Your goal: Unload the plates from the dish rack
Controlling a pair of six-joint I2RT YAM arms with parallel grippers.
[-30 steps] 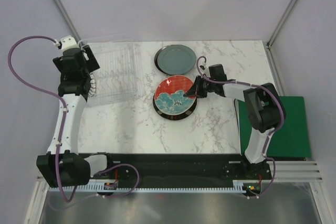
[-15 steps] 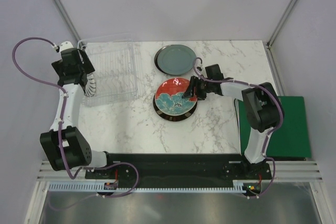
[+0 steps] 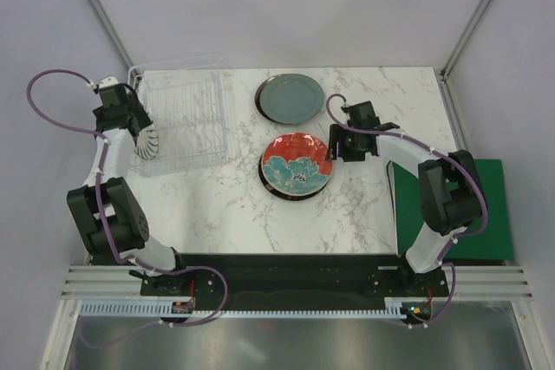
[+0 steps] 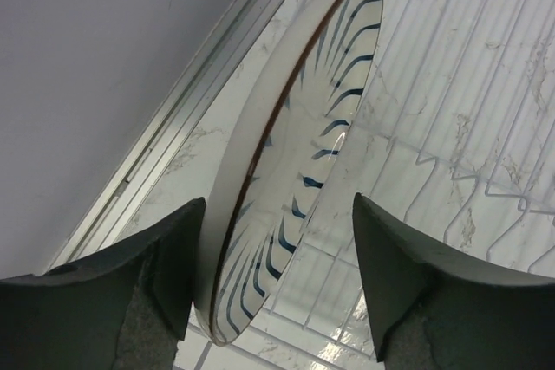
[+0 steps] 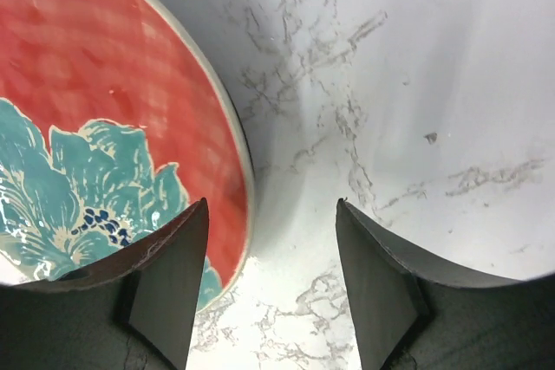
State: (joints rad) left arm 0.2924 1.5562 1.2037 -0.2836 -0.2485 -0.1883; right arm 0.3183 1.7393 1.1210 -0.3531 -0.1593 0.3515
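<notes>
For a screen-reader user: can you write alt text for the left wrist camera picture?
A white plate with dark radial stripes stands tilted on edge in the white wire dish rack, between the open jaws of the left gripper.

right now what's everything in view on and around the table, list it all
dish rack: 1, white wire on a clear tray, far left of the table
striped plate: 1, white with dark radial stripes, standing on edge at the rack's left end
red plate: 1, red with teal flowers, flat mid-table on top of a dark-rimmed plate
dark-rimmed plate: 1, mostly hidden under the red plate
grey-teal plate: 1, flat at the far edge, centre
green board: 1, flat, on the table's front right corner
table: 1, white marble
left gripper: 1, dark, open, jaws straddling the striped plate's rim
right gripper: 1, dark, open, over the red plate's right edge
</notes>
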